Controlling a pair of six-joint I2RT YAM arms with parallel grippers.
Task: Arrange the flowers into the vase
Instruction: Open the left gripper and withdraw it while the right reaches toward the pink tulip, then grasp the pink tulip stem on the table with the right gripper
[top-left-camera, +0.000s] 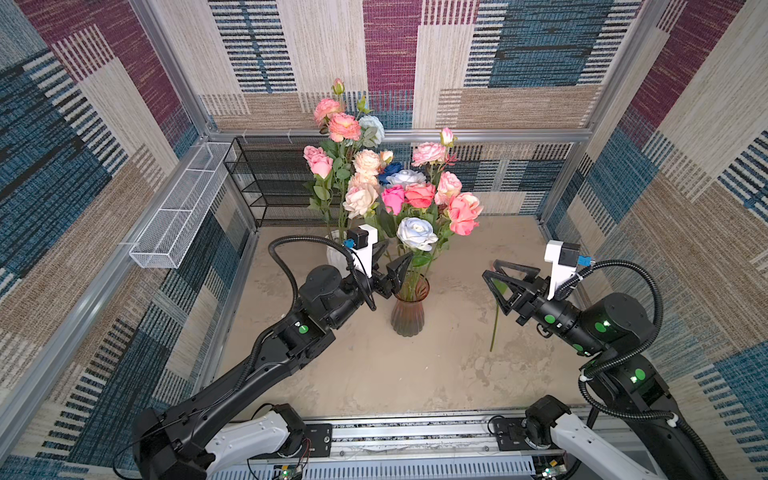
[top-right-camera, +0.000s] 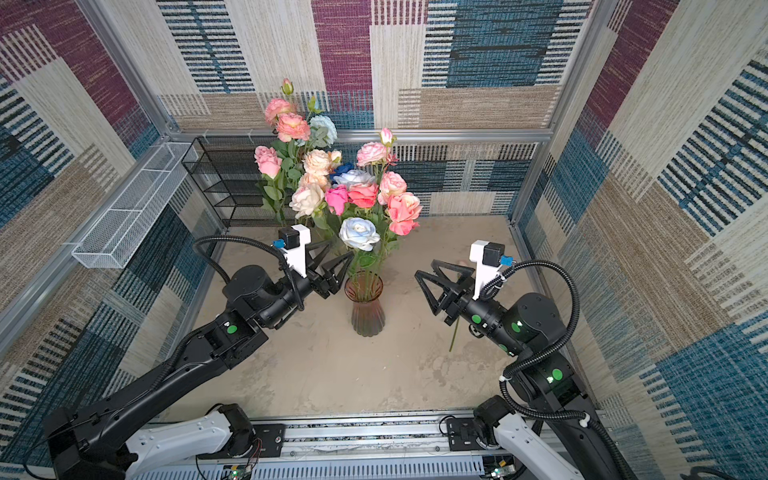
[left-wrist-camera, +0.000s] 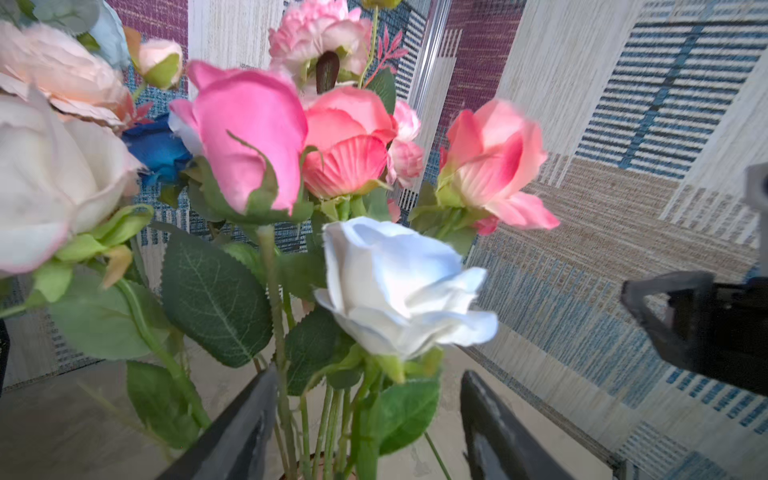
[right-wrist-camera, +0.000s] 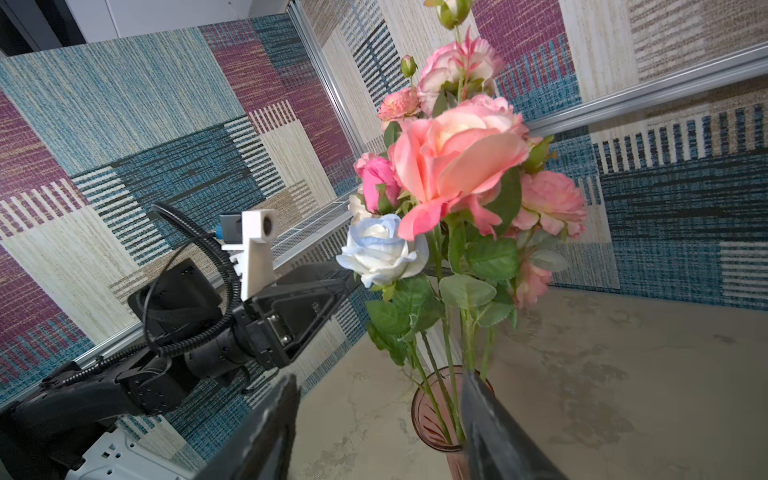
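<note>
A ribbed pink-brown glass vase (top-left-camera: 408, 316) (top-right-camera: 368, 316) (right-wrist-camera: 432, 419) stands mid-table with several flowers in it: pink, coral, cream and blue roses. Lowest at the front is a pale blue rose (top-left-camera: 417, 232) (left-wrist-camera: 395, 286) (right-wrist-camera: 380, 247). My left gripper (top-left-camera: 399, 249) (top-right-camera: 343, 248) (left-wrist-camera: 370, 374) is open just above the vase's mouth, its fingers to the left of the stems. My right gripper (top-left-camera: 489, 268) (top-right-camera: 424, 267) (right-wrist-camera: 379, 376) is open and empty to the right of the vase. Below it one loose flower's green stem (top-left-camera: 494, 328) (top-right-camera: 455, 336) lies on the table, its head hidden.
A taller bunch of pink and peach roses (top-left-camera: 340, 124) stands behind and to the left in a white container (top-left-camera: 334, 253). A black wire rack (top-left-camera: 266, 183) sits at the back left. A white mesh basket (top-left-camera: 178, 220) hangs on the left wall. Patterned walls enclose the table.
</note>
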